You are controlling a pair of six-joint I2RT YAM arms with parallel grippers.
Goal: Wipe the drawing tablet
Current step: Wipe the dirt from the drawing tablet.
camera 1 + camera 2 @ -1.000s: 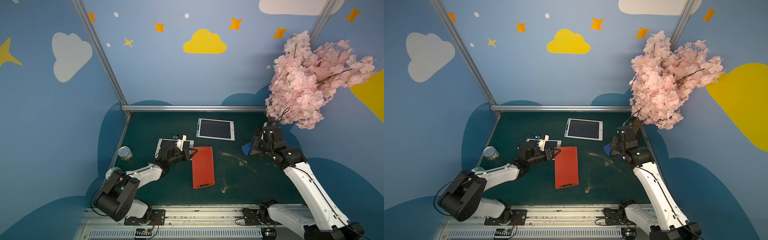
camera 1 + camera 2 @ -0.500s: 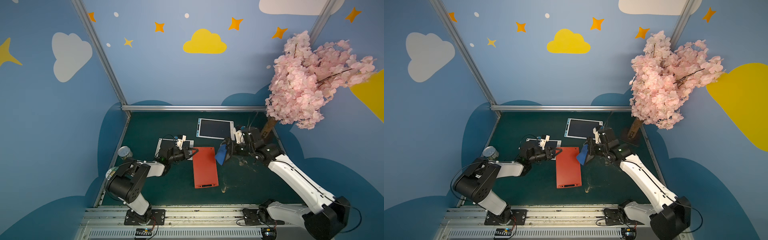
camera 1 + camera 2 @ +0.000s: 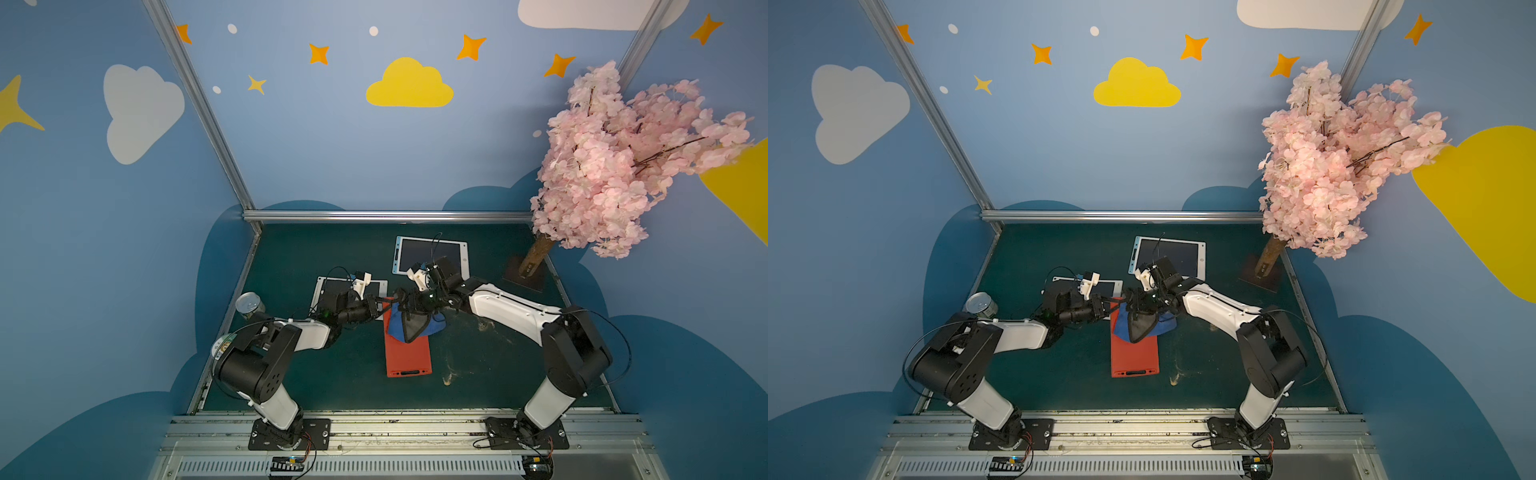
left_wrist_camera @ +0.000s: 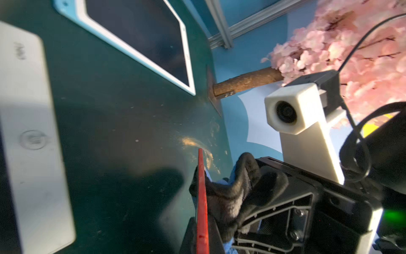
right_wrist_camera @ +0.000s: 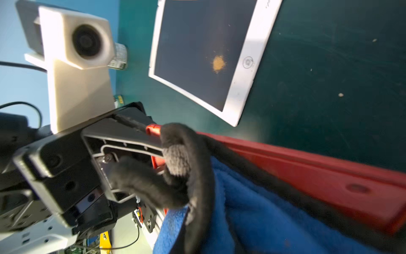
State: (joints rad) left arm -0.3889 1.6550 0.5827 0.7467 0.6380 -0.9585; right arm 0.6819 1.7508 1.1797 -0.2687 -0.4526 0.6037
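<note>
left claw [image 3: 377,308] pinching far corner of red drawing tablet [image 3: 409,357]. right claw [image 3: 406,308] clamped on blue cloth [image 3: 396,328], cloth draped over tablet's far end, green counter [image 3: 332,374] underneath

On the tabletop [image 3: 291,257] the drawing tablet [image 3: 407,353] lies at the middle, its length running twelve to six o'clock, with the cloth [image 3: 413,328] draped over its twelve o'clock end. A second tablet [image 5: 197,55] lies just beside that end at ten o'clock, and a third tablet [image 3: 430,255] lies farther back at one o'clock, apart from both. A can [image 3: 249,302] stands at nine o'clock by the tabletop's edge, and the tree [image 3: 536,257] stands in the two o'clock corner.
</note>
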